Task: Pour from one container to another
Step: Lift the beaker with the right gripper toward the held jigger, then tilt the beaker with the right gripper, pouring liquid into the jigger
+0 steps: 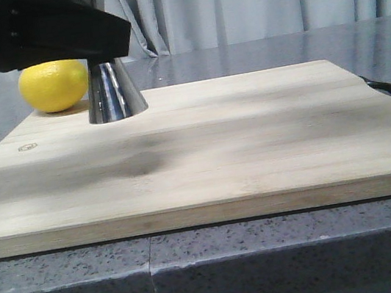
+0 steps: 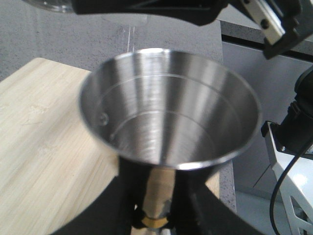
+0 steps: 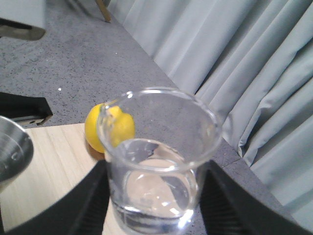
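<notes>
Two vessels gripped, left jaws on jigger [image 2: 168, 107], right jaws on part-filled beaker [image 3: 159, 161].

Jigger [image 1: 114, 92] held over the board's [image 1: 255, 144] left part, lemon [image 1: 54, 85] just behind-left on the board's corner.

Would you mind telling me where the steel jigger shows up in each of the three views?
Front view: the jigger is held over the cutting board's left part, its top hidden by an arm.
Left wrist view: its open cup fills the centre.
Right wrist view: only a rim sliver at the left edge.
Shared landmark: the board; the lemon shows in front and right wrist views.
</notes>
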Controlling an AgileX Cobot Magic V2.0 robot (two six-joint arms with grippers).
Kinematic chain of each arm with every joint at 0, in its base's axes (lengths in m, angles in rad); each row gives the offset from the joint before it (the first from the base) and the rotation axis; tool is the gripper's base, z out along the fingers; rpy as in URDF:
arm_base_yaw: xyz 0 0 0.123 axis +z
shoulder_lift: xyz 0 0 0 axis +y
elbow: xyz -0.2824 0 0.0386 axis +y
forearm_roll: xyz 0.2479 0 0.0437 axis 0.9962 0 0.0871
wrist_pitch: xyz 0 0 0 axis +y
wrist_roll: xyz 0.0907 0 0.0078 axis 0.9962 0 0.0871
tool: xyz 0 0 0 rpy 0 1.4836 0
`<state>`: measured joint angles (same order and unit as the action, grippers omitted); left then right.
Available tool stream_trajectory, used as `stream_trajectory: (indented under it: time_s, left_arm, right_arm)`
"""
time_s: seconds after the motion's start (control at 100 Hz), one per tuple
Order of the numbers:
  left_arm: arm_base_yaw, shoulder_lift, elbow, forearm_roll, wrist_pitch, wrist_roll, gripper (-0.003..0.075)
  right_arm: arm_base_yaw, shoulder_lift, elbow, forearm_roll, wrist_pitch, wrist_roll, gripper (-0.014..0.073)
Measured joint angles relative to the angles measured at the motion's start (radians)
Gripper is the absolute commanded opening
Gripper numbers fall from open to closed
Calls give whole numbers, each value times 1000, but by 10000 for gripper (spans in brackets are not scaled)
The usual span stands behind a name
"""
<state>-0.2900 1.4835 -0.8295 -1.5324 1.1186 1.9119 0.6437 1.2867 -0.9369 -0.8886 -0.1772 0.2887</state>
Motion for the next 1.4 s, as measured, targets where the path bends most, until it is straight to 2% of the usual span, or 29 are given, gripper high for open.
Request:
stream_trajectory:
  time_s: [0.69, 1.4]
  left_arm:
    - [0, 0, 0, 17, 4, -6, -19]
    - [0, 0, 0, 17, 6, -6, -19]
  right_arm:
    - [2, -2, -47, -318, -36, 0, 225]
    - [2, -2, -47, -496, -61, 0, 225]
